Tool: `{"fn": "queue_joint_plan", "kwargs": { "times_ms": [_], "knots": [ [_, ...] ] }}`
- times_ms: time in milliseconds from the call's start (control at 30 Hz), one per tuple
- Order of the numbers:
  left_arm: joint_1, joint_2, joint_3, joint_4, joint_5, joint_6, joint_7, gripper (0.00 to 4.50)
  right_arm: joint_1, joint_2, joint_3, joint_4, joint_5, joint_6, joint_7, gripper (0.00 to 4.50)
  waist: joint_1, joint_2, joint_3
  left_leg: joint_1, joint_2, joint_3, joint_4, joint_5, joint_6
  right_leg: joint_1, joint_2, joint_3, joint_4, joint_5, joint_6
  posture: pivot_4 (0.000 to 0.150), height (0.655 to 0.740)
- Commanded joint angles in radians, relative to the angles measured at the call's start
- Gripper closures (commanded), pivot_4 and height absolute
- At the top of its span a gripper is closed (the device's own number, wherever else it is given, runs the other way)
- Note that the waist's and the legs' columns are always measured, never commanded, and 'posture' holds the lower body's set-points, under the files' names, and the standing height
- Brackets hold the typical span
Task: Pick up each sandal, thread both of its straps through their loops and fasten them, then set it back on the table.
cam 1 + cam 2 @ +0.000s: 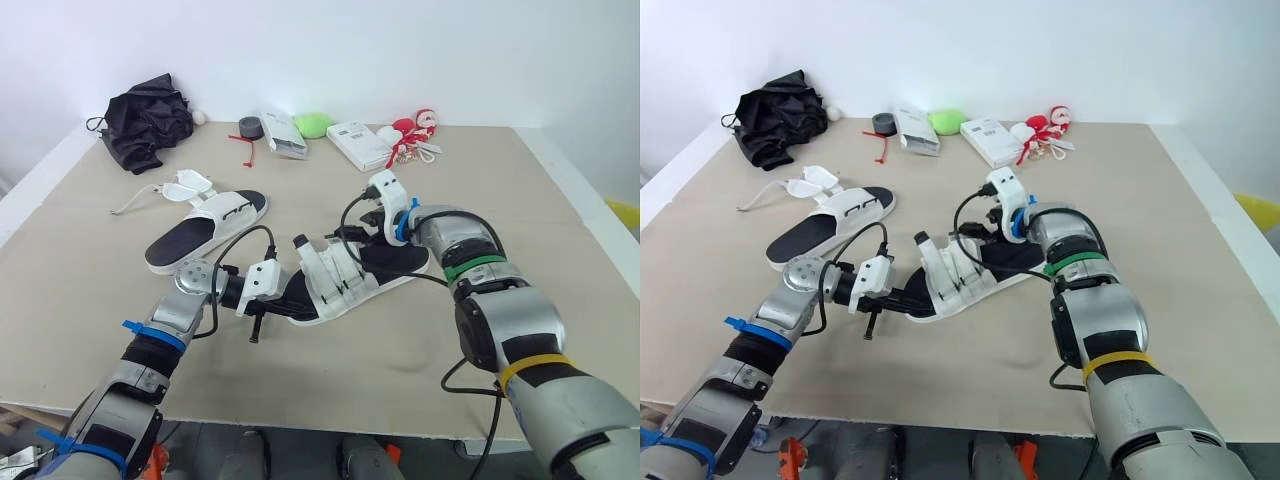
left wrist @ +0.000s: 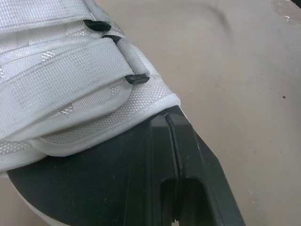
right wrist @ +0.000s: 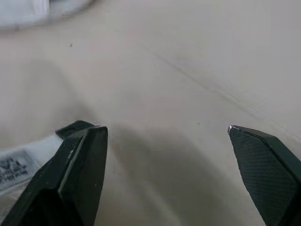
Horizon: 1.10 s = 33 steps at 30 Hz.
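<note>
Left gripper (image 2: pixel 167 117): arm reaching forward and inward, fingers closed flush against each other. Right gripper (image 3: pixel 162 129): elbow bent, wrist turned inward, fingers spread wide apart.

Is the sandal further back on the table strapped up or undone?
Undone. The far sandal has both white straps splayed out on the table beside it, not fastened across it.

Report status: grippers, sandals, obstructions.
Left gripper fingers shut at near sandal toe. Right gripper open by near sandal straps. Far sandal straps loose. Nothing in the way.
</note>
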Motion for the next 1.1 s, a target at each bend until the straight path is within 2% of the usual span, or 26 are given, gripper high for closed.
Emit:
{"fn": "queue_joint_plan", "kwargs": {
  "times_ms": [33,100,200,367,433,533,667,800,900,1100],
  "knots": [
    [0.031,0.008,-0.065,0.050,0.069,0.015,-0.014,4.50,-0.072,-0.071,-0.090,-0.043,0.078,0.030,0.064,0.09,0.000,0.000,0.000,0.000,0.000,0.000,0.000,0.000,0.000,0.000,0.000,0.000,0.000,0.000,0.000,0.150,0.7380],
    [0.021,0.005,-0.060,0.038,0.060,0.016,-0.019,4.50,-0.059,-0.106,-0.088,-0.095,0.093,0.050,0.158,0.09,-0.001,0.000,0.000,0.000,0.000,0.000,0.000,0.000,0.000,0.000,-0.001,0.000,0.000,0.000,0.000,0.150,0.7380],
    [-0.004,-0.002,-0.042,0.013,0.037,0.025,-0.024,4.50,0.035,-0.172,-0.044,-0.278,0.120,0.087,0.352,0.09,0.001,0.001,0.000,0.000,0.000,0.000,0.000,0.000,0.000,0.000,0.000,0.000,0.000,-0.001,0.002,0.150,0.7380],
    [-0.085,-0.006,0.009,-0.031,-0.021,0.048,-0.035,4.50,0.359,-0.331,-0.012,-0.812,0.259,0.242,0.582,0.09,0.013,0.002,0.002,-0.004,-0.002,-0.001,0.002,-0.001,-0.002,-0.001,-0.002,-0.001,-0.001,-0.002,0.004,0.150,0.7380],
    [-0.113,0.002,0.030,-0.053,-0.045,0.062,-0.044,4.50,0.476,-0.383,-0.021,-0.992,0.314,0.299,0.602,0.09,0.013,0.003,0.004,-0.012,-0.002,-0.002,0.003,-0.002,-0.002,-0.008,-0.002,-0.002,0.000,-0.001,0.002,0.150,0.7380],
    [-0.127,0.018,0.050,-0.084,-0.069,0.086,-0.059,4.50,0.570,-0.417,-0.028,-1.126,0.353,0.341,0.582,0.09,-0.006,0.002,0.007,-0.017,-0.002,0.000,0.004,-0.002,-0.002,-0.016,-0.002,0.000,0.004,0.001,-0.001,0.150,0.7380],
    [-0.146,0.058,0.094,-0.128,-0.103,0.119,-0.064,4.50,0.686,-0.449,-0.029,-1.264,0.399,0.369,0.567,0.09,-0.006,-0.001,0.009,-0.015,-0.001,0.000,0.004,-0.001,-0.002,-0.017,0.001,0.000,0.006,-0.001,0.002,0.150,0.7380],
    [-0.141,0.109,0.133,-0.177,-0.130,0.164,-0.057,4.50,0.731,-0.440,-0.020,-1.311,0.432,0.382,0.529,0.09,-0.007,-0.005,0.012,-0.015,0.002,-0.001,0.005,-0.001,-0.003,-0.018,0.003,0.000,0.010,-0.002,0.001,0.150,0.7380],
    [-0.114,0.150,0.164,-0.220,-0.156,0.209,-0.051,4.50,0.724,-0.420,0.004,-1.301,0.431,0.372,0.503,0.09,-0.004,-0.008,0.014,-0.015,0.002,-0.001,0.008,0.000,-0.004,-0.017,0.003,0.000,0.011,-0.002,0.002,0.150,0.7380],
    [0.029,0.248,0.301,-0.422,-0.314,0.426,0.019,4.50,0.668,-0.377,0.058,-1.196,0.400,0.318,0.477,0.09,-0.010,-0.010,0.020,-0.015,0.003,-0.001,0.009,0.000,-0.005,-0.018,0.004,0.001,0.013,-0.002,0.001,0.150,0.7380]
  ]
}}
